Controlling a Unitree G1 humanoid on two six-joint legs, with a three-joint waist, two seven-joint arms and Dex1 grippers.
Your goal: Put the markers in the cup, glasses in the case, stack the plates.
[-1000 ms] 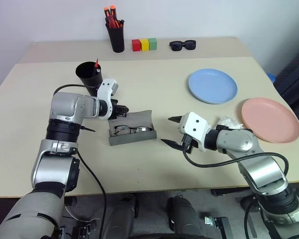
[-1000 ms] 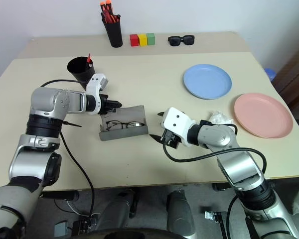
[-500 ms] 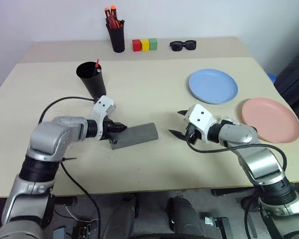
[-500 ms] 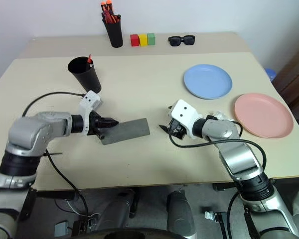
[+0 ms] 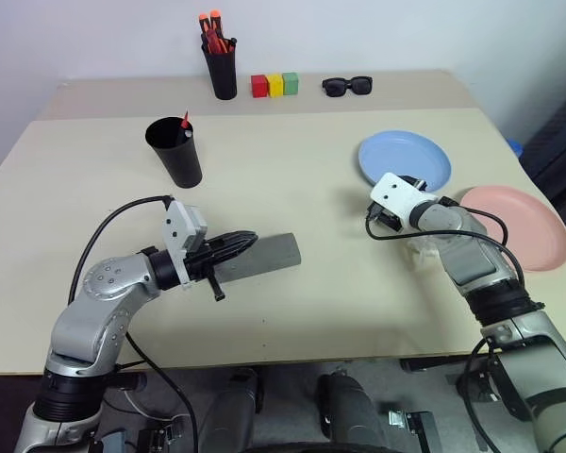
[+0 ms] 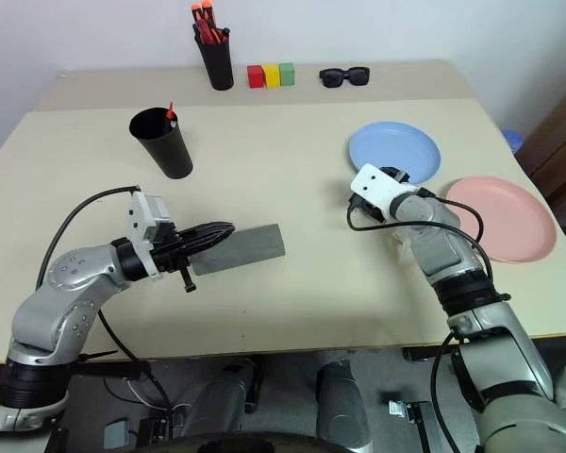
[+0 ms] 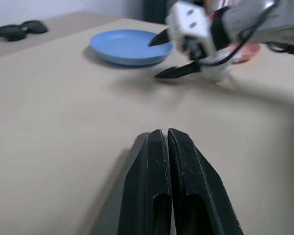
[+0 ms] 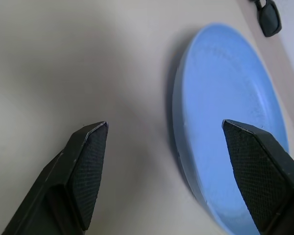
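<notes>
My work surface is a beige table (image 5: 311, 302). At its far edge I see a slim black pen pot (image 5: 223, 74) standing upright, holding a bunch of orange-tipped red pens (image 5: 212, 33). Just beside the pot sit three small blocks in a row, touching: red (image 5: 258, 86), yellow (image 5: 274, 85), green (image 5: 289, 83). Chunky black sunglasses (image 5: 345, 86) lie near the green block.

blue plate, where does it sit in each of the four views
Left eye view: light blue plate at right of centre on the table, just beyond the right end effector.
Right eye view: same spot, next to the pink plate.
Left wrist view: top centre, behind the right end effector.
Right wrist view: right half.
Shared landmark: the black sunglasses beyond the plate.
</notes>
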